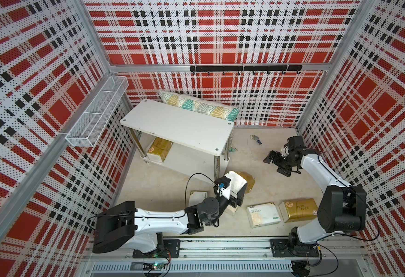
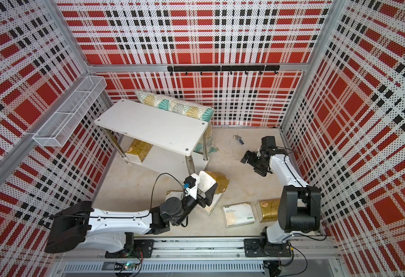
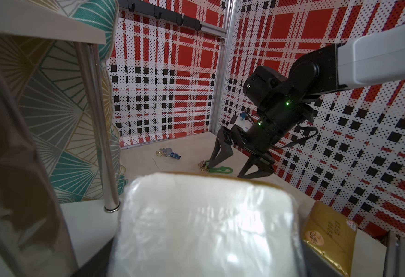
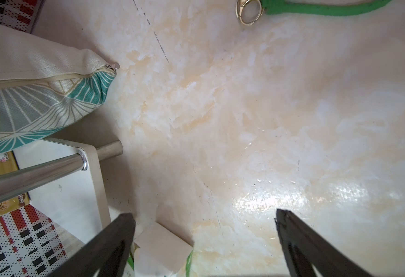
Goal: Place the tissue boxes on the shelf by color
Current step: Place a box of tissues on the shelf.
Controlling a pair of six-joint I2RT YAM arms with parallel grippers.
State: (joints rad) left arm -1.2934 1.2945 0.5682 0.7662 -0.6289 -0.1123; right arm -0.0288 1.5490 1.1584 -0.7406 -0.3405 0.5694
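My left gripper [image 1: 237, 191] is spread around a gold tissue box [image 1: 247, 182], held tilted off the floor by the shelf's [image 1: 177, 124] front right leg. The box's white end [image 3: 206, 227] fills the left wrist view and hides the fingers. Another gold box [image 1: 159, 148] lies on the shelf's lower tier. On the floor lie a white box [image 1: 262, 214] and a gold box [image 1: 297, 209]; two more packs [image 1: 198, 195] [image 1: 232, 210] sit partly hidden under the left arm. My right gripper [image 1: 277, 164] hangs open over bare floor, and its wrist view shows the gripper [image 4: 204, 215] holding nothing.
A teal-and-gold pillow [image 1: 196, 105] leans behind the shelf. A blue keychain [image 1: 256, 140] and a green strap with a gold ring [image 4: 316, 9] lie on the floor near the right gripper. A white wire basket [image 1: 96, 112] hangs on the left wall.
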